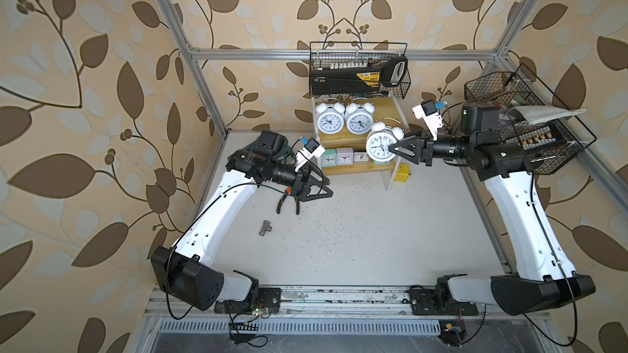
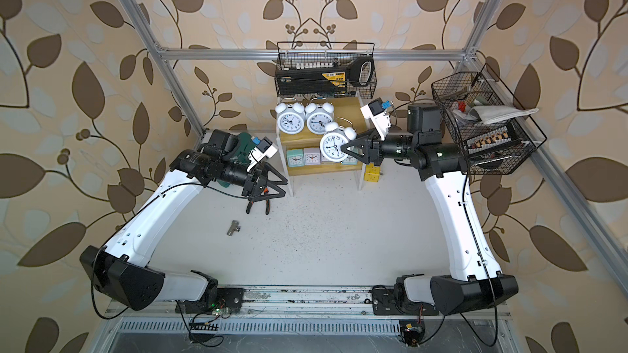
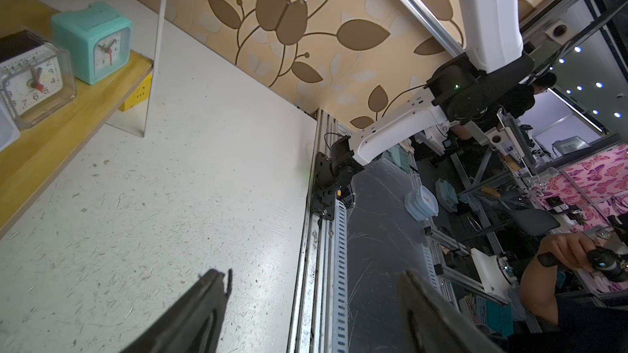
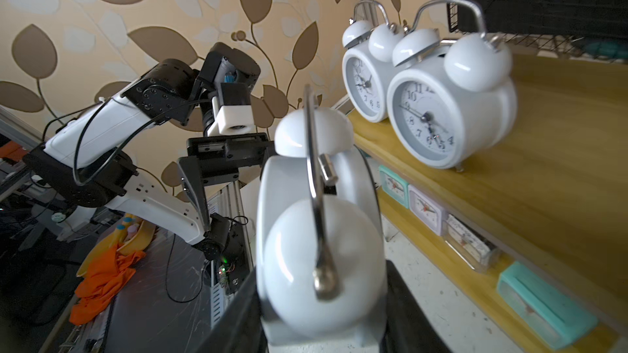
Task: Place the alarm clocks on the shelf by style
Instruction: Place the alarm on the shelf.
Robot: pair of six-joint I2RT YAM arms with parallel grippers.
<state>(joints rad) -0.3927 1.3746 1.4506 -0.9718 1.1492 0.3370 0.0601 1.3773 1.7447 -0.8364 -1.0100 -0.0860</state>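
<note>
The shelf (image 1: pixel 389 110) stands at the back of the table. Two white twin-bell alarm clocks (image 1: pixel 329 120) (image 1: pixel 359 120) stand side by side on its top board. My right gripper (image 1: pixel 394 149) is shut on a third white twin-bell clock (image 1: pixel 381 146) (image 4: pixel 319 232), held in the air in front of the top board's right part. On the lower board stand the square clocks: mint (image 4: pixel 392 185), lilac (image 4: pixel 426 210), clear (image 3: pixel 32 79) and teal (image 3: pixel 93 42). My left gripper (image 1: pixel 330 189) (image 3: pixel 312 276) is open and empty, just left of the shelf's front corner.
Pliers (image 1: pixel 289 202) lie under the left gripper and a metal tee fitting (image 1: pixel 266 229) lies nearer the front. A yellow cube (image 1: pixel 401 174) sits by the shelf's right panel. Black wire baskets hang above the shelf (image 1: pixel 356 69) and at the right wall (image 1: pixel 530 123).
</note>
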